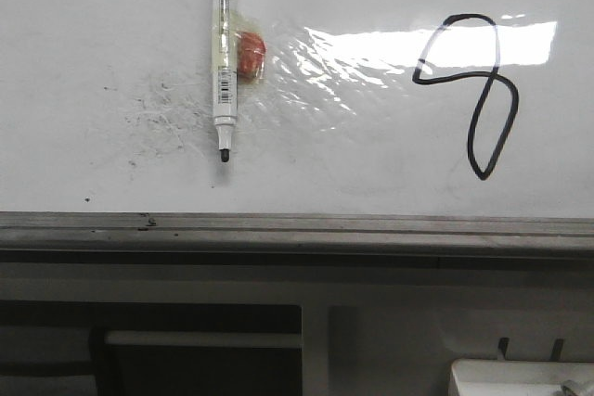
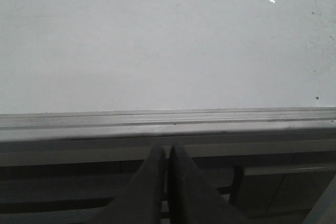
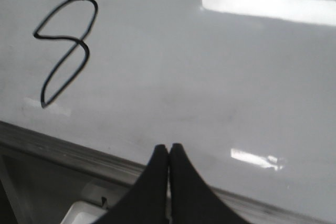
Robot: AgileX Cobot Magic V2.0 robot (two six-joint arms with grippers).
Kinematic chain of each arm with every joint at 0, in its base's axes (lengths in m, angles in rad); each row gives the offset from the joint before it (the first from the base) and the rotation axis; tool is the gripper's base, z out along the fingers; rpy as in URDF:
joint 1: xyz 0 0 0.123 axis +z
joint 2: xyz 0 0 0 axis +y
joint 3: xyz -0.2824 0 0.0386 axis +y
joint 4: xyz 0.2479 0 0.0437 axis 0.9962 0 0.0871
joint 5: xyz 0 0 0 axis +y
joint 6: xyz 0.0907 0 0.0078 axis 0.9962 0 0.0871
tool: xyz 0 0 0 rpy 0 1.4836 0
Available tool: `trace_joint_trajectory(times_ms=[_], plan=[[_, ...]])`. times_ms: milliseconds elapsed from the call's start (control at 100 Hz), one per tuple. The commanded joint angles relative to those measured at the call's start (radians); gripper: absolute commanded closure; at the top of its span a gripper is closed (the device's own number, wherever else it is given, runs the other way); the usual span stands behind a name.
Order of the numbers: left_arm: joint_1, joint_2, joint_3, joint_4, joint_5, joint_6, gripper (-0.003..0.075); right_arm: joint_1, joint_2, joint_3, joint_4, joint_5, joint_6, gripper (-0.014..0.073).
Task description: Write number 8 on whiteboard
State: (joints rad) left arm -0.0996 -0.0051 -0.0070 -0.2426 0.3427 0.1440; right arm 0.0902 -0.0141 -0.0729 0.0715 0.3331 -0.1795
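Lying on the whiteboard, a marker with a barcode label is seen left of the number 8; both arms' fingers are clenched on nothing.

The whiteboard is showing a glossy white face, throwing back bright glare, with grey smudges and fine scratches dulling it left of the marker. Its frame is looking like brushed grey metal. The marker is looking like smooth white plastic, wrapped in crinkled clear tape. The 8 is lying as thin black ink. Both grippers' fingers are appearing matt and dark.
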Motion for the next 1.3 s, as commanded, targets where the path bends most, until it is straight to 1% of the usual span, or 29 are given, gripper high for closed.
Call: trace_joint_trajectory(times_ms=[0,90,180,210,370,540,1290], plan=[[-0.001,-0.026,0.04,-0.003,-0.036,-0.01,0.0741,-0.008,0.002,0.016,-0.064,-0.104,0.103,0.0657],[-0.001,-0.026,0.04,-0.003,-0.036,-0.01,0.0741,-0.008,0.002,0.053,-0.082,-0.12,0.129,0.0657],[-0.001,-0.026,0.04,-0.003,-0.036,-0.01,0.0741,-0.008,-0.011,0.099,-0.093,-0.171,0.15,0.0657],[-0.001,-0.026,0.04,-0.003,-0.036,-0.01,0.0741,-0.008,-0.019,0.096,-0.096,-0.13,0.152,0.0657],[-0.001,-0.026,0.04,-0.003,-0.036,-0.01,0.0741,-0.008,-0.019,0.096,-0.101,-0.122,0.152,0.0657],[-0.001,-0.026,0.04,-0.003,-0.036,-0.01,0.0741,-0.008,-0.019,0.096,-0.101,-0.039,0.152,0.0657],[-0.001,-0.026,0.04,-0.003,-0.036,-0.01,0.0741,-0.008,-0.019,0.096,-0.102,-0.035,0.152,0.0657]])
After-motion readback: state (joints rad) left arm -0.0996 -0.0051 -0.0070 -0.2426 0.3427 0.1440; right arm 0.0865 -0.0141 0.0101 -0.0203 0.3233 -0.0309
